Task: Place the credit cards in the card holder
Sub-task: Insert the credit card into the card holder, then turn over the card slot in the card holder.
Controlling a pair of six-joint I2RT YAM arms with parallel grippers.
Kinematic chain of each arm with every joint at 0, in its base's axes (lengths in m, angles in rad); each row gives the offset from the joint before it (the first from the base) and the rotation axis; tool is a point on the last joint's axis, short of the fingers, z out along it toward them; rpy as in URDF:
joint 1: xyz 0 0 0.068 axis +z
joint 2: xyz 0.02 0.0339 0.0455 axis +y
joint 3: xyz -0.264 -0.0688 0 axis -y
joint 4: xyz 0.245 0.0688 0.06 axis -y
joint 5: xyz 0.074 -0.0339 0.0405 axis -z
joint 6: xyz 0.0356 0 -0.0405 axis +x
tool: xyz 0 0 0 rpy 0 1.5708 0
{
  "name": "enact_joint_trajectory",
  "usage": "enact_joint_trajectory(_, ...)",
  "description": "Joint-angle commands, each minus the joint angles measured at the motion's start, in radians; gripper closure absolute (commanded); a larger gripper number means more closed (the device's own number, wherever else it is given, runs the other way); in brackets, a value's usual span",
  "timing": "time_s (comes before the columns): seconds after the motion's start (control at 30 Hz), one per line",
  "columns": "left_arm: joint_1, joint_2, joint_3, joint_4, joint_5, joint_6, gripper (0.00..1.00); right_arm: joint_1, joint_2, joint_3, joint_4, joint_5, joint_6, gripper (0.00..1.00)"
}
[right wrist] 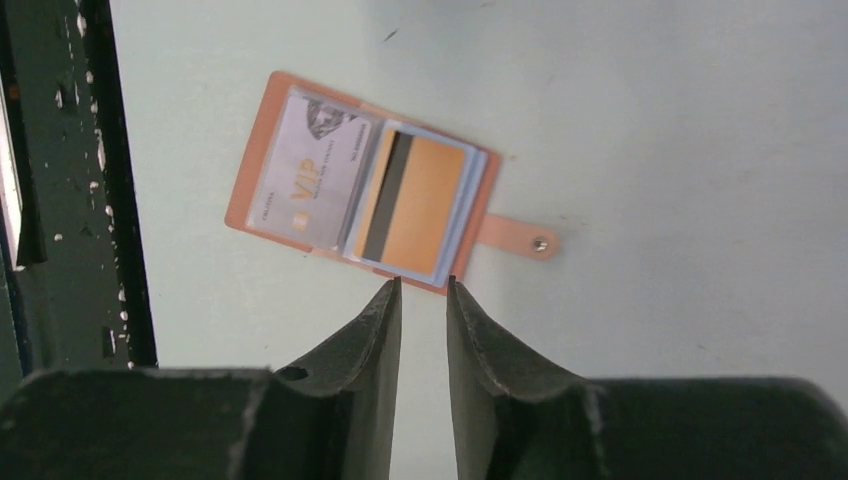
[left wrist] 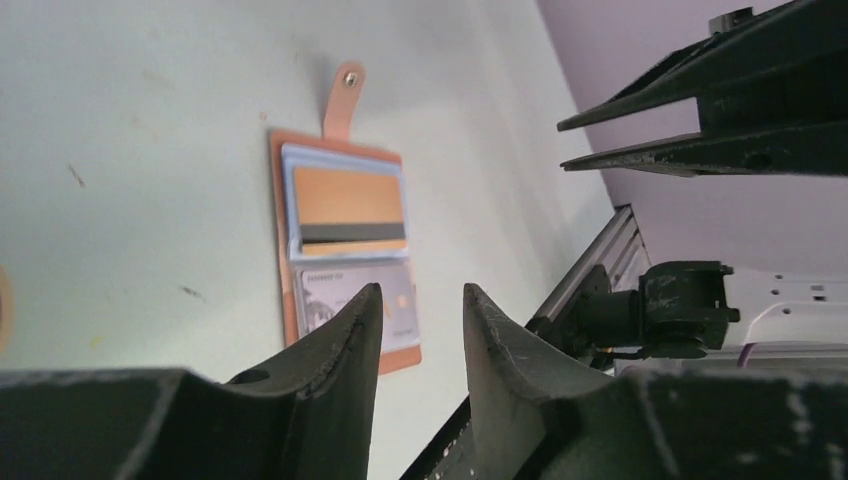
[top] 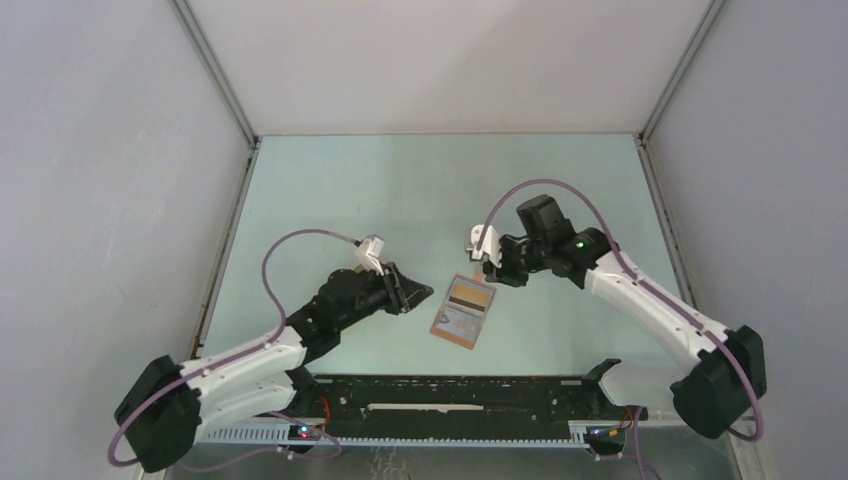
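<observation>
The card holder (top: 465, 311) lies open on the table (top: 400, 190), its snap strap pointing far. Its far half holds an orange card (right wrist: 415, 205) with a dark stripe, its near half a silver card (right wrist: 310, 170) reading "VIP". The left tool (left wrist: 420, 290) and the right tool (right wrist: 422, 282) hang empty, their jaws slightly apart.
</observation>
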Motion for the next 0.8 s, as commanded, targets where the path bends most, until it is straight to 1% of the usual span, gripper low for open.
enact_joint_trajectory(0.0,-0.009,-0.142,-0.009,-0.051,-0.082,0.143,0.59,-0.047,-0.113,0.055,-0.01,-0.032,0.058,0.64)
enact_joint_trajectory(0.03,-0.01,-0.176,-0.004,-0.071,-0.095,0.166,0.59,-0.068,-0.139,0.058,-0.002,-0.048,0.073,0.59)
enact_joint_trajectory(0.13,-0.01,-0.253,0.012,-0.105,-0.136,0.233,0.57,-0.11,-0.203,0.06,0.032,-0.095,0.11,0.29)
enact_joint_trajectory(0.17,-0.01,-0.269,0.015,-0.11,-0.165,0.254,0.52,-0.119,-0.22,0.061,0.041,-0.108,0.124,0.16)
enact_joint_trajectory(0.2,-0.01,-0.279,0.013,-0.105,-0.187,0.27,0.45,-0.125,-0.224,0.061,0.047,-0.125,0.135,0.08)
enact_joint_trajectory(0.23,-0.009,-0.287,0.005,-0.092,-0.208,0.28,0.38,-0.127,-0.222,0.065,0.052,-0.134,0.151,0.02)
enact_joint_trajectory(0.27,-0.007,-0.289,-0.004,-0.072,-0.234,0.288,0.28,-0.129,-0.216,0.073,0.052,-0.152,0.173,0.01)
enact_joint_trajectory(0.33,-0.007,-0.278,-0.031,-0.022,-0.279,0.29,0.02,-0.135,-0.179,0.099,0.026,-0.223,0.206,0.0)
enact_joint_trajectory(0.37,-0.005,-0.265,-0.038,0.001,-0.301,0.276,0.0,-0.139,-0.157,0.11,0.008,-0.277,0.214,0.0)
enact_joint_trajectory(0.43,0.001,-0.241,-0.046,0.036,-0.288,0.279,0.0,-0.143,-0.109,0.113,-0.008,-0.367,0.237,0.0)
enact_joint_trajectory(0.5,0.002,-0.22,-0.028,0.021,-0.282,0.296,0.0,-0.143,-0.054,0.109,-0.031,-0.425,0.232,0.0)
enact_joint_trajectory(0.57,0.002,-0.201,-0.014,-0.001,-0.278,0.315,0.0,-0.153,-0.006,0.104,-0.041,-0.432,0.247,0.0)
enact_joint_trajectory(0.63,0.002,-0.181,-0.015,0.004,-0.273,0.322,0.0,-0.174,0.035,0.094,-0.037,-0.476,0.273,0.0)
enact_joint_trajectory(0.77,0.002,-0.135,-0.051,0.086,-0.221,0.299,0.0,-0.205,0.095,0.093,-0.027,-0.491,0.308,0.0)
